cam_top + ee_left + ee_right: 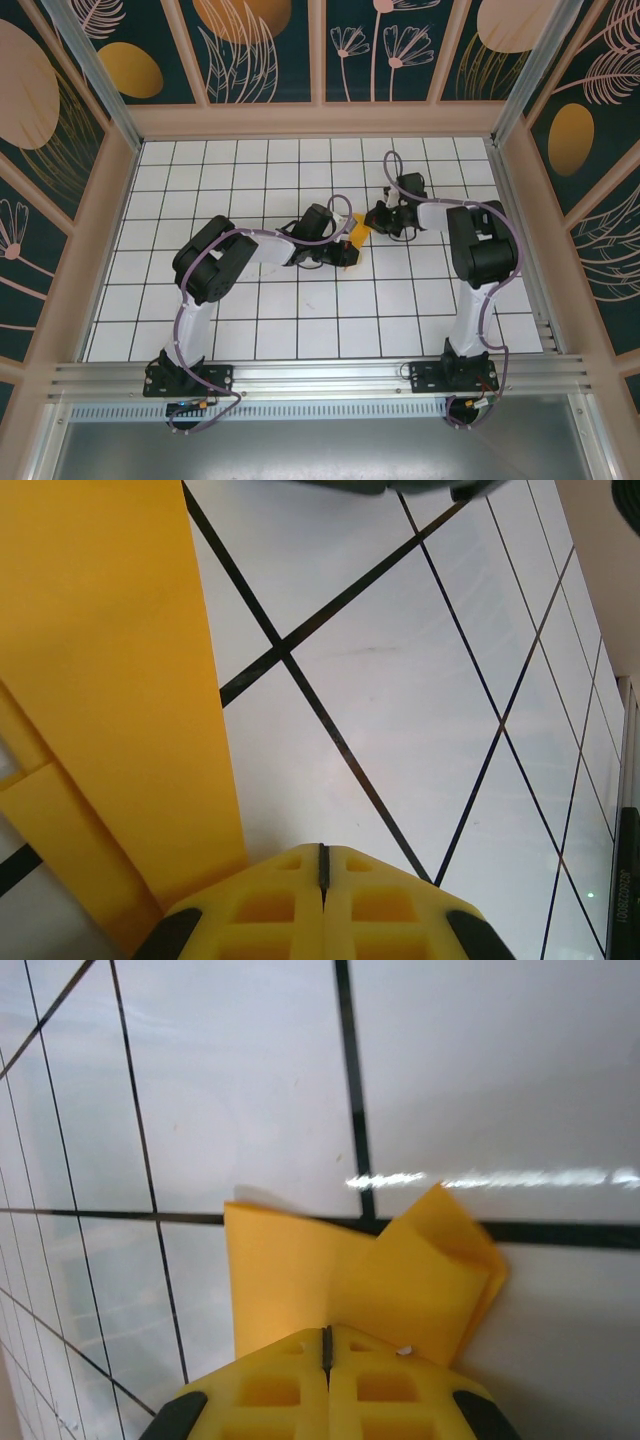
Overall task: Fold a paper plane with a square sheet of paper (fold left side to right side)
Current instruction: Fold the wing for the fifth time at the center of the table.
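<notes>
White grid table (pixel 300 330). Left jaws: closed, nothing between them, tips at the long edge of the orange paper (pixel 110 680). Right jaws: closed, empty, tips at the paper's folded end. Paper: mid-table between both arms, partly folded, layers overlapping.

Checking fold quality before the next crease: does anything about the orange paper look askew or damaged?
Yes. In the right wrist view the orange paper is folded over at a slant toward the picture's right, a corner rising above the straight top edge. No tear shows.
</notes>
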Robot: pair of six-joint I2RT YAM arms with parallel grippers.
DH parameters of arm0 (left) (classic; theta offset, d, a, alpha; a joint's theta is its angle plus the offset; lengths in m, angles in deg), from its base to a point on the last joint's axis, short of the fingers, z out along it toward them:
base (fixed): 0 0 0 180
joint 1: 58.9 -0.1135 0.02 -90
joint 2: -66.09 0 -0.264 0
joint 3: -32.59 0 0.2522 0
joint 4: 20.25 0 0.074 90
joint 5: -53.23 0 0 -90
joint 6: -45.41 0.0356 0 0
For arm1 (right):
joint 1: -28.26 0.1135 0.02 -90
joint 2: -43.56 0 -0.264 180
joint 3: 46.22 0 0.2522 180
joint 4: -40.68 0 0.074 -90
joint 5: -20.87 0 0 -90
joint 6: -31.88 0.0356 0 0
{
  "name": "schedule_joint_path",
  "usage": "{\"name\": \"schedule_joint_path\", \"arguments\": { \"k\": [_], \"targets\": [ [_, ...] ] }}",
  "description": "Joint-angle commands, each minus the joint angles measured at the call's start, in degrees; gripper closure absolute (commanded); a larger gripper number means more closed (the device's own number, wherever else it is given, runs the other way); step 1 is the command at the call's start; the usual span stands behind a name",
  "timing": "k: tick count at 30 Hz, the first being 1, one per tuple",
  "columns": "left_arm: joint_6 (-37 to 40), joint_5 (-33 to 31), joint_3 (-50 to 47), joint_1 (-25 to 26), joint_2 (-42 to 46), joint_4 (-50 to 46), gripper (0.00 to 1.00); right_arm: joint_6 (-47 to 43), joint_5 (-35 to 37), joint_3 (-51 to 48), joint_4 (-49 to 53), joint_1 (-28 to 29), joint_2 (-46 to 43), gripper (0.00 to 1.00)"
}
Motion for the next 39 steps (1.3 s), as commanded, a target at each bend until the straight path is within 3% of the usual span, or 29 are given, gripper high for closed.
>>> {"name": "schedule_joint_path", "arguments": {
  "k": [1, 10, 20, 24, 31, 39],
  "targets": [
    [0.1, -1.7, -3.6, 0.6, -1.3, -9.7, 1.0, -2.6, 7.7, 2.8, 1.2, -3.4, 3.3, 1.0],
    [-0.2, -1.8, -4.2, 0.5, -0.5, -9.1, 1.0, -4.4, 7.4, 9.1, 3.5, -7.2, 7.4, 1.0],
    [-0.3, -1.7, -4.3, 0.5, 0.3, -9.0, 1.0, -5.8, 6.8, 18.0, 9.0, -8.9, 4.2, 1.0],
    [-0.3, -1.9, -4.3, 0.5, 0.8, -9.0, 1.0, -5.3, 5.7, 12.8, 7.9, -8.0, -3.3, 0.99],
    [-0.1, -2.1, -3.8, 0.5, 0.7, -9.0, 1.0, 0.8, 1.3, -4.0, 1.1, -1.6, -15.6, 0.99],
    [-0.3, -2.2, -3.6, 0.5, 0.6, -9.1, 1.0, 4.4, 0.8, -6.7, -2.9, 3.3, -10.6, 1.0]
  ]
}}
